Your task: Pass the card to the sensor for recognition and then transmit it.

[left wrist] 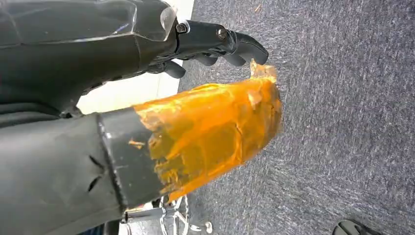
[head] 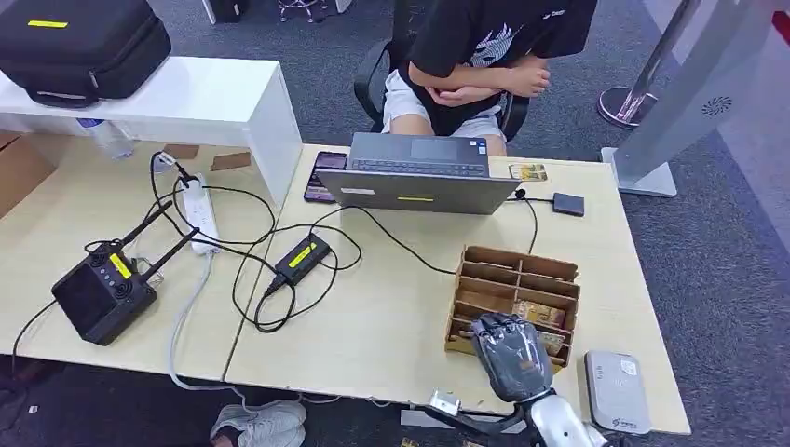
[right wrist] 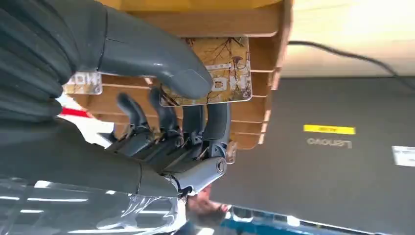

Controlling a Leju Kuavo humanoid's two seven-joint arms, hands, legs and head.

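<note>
The right hand point(head: 510, 356) sits over the near rows of the wooden card rack point(head: 508, 276) on the desk point(head: 391, 317). At the right wrist, its thumb and fingers point(right wrist: 208, 120) pinch a patterned card point(right wrist: 230, 68), apparently still partly within a slot of the rack. A grey card sensor point(head: 616, 391) lies flat just beside the rack, near the desk's front edge. Behind the rack stands an open laptop point(head: 416, 177), with a seated person point(head: 484, 56) beyond it. The left hand point(left wrist: 215, 44) hangs over grey carpet point(left wrist: 342, 122), fingers loosely curled and holding nothing, its thumb wrapped in orange tape
</note>
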